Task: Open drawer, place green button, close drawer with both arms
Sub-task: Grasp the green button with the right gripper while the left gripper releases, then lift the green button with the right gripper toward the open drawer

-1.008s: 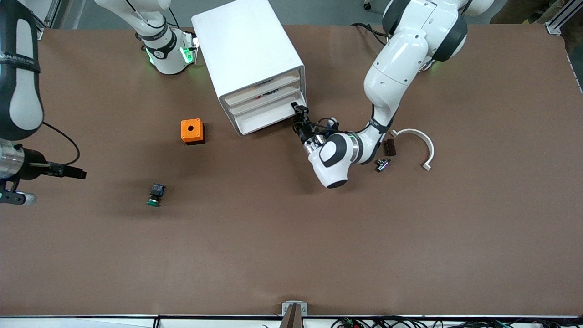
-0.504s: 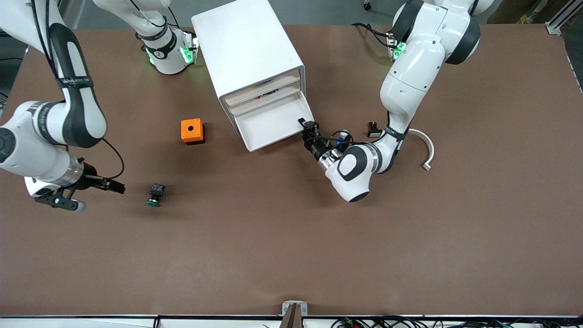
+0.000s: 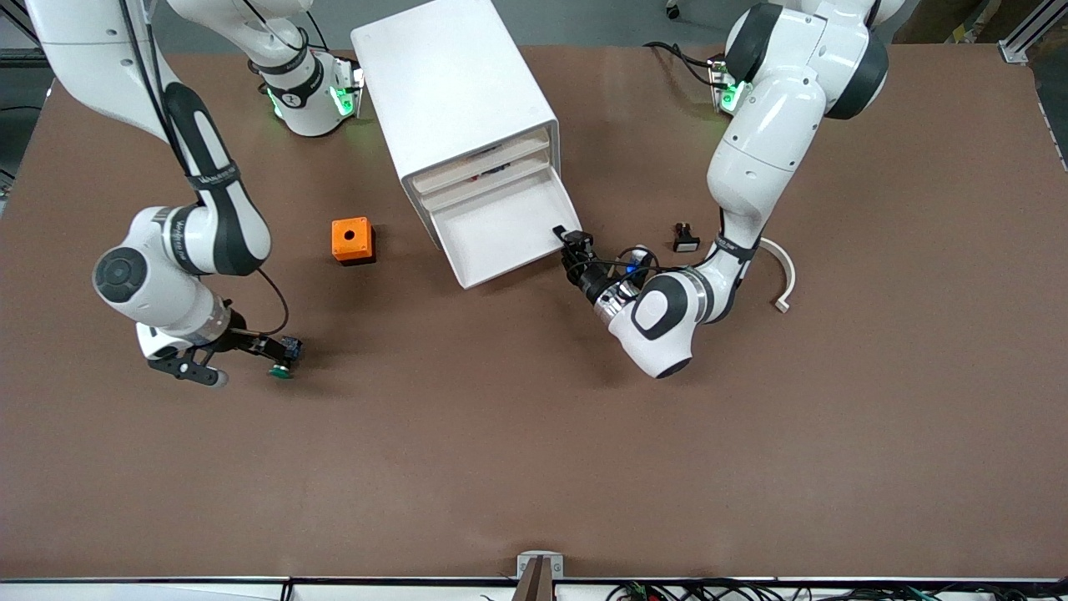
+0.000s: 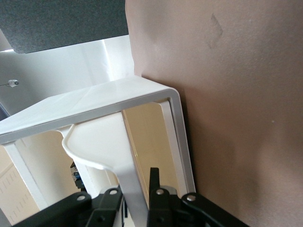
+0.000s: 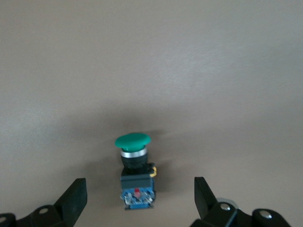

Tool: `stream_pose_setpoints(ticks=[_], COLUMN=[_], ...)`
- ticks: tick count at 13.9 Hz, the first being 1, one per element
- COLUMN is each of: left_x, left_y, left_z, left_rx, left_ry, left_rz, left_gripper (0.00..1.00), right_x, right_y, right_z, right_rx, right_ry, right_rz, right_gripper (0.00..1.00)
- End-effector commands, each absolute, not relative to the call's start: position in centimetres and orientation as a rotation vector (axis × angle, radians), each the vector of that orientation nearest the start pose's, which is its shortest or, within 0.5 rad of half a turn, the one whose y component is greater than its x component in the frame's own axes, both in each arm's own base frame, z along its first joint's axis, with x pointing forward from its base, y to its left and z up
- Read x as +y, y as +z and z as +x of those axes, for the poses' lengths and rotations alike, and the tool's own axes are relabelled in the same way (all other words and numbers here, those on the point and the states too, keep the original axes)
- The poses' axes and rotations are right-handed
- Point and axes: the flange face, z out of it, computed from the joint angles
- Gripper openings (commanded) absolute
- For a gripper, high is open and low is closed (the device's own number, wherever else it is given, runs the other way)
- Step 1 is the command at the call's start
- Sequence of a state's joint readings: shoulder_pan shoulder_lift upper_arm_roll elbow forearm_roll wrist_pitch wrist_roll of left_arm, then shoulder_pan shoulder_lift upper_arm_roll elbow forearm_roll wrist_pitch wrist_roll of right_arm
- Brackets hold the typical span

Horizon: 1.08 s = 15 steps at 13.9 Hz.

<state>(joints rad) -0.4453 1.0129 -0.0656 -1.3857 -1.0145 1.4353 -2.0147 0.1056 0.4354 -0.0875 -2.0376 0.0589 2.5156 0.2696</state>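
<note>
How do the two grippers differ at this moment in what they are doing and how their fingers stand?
The left gripper is shut on the front edge of the pulled-out bottom drawer; the right gripper is open, holding nothing. The left one is at the cabinet; the right one is low over the table, its fingers either side of the green button. Both are black and two-fingered.

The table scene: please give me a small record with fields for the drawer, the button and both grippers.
drawer: lowest of the cabinet, pulled out, nothing seen inside
button: on the table, nearer the camera than the orange box
left gripper: shut on the drawer's front edge
right gripper: open, fingers either side of the button, not yet closed
</note>
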Motion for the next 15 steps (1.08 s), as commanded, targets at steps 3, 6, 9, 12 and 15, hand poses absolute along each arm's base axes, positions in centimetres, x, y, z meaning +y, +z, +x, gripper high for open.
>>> stream_pose_setpoints(ticks=[3,6,9,12,15], left_x=[-38.0,-36.5,-36.0,-35.0,-31.7], left_y=[11.3,12.0,14.5,17.3,18.4], left_z=[52.8,54.1,56.2,58.6,60.7], left_rx=[2.333,2.313,2.218,2.056,1.815], left_ry=[-2.182,-2.191,-2.179,-2.102,-1.927], left_rz=[1.556,1.506,1.547,1.639,1.826], left_gripper=[1.00,1.00,1.00,1.00,1.00], right_x=[1.6,1.7,1.7,1.7,1.8], right_y=[20.4,19.3,18.7,18.0,17.7], right_z=[59.5,59.3,59.0,58.3,58.0], right_rx=[0.500,0.548,0.582,0.593,0.592], right_ry=[-0.081,-0.075,-0.056,-0.021,-0.002], right_rz=[-3.094,-3.088,-3.085,-3.088,-3.091], right_gripper=[1.00,1.00,1.00,1.00,0.74])
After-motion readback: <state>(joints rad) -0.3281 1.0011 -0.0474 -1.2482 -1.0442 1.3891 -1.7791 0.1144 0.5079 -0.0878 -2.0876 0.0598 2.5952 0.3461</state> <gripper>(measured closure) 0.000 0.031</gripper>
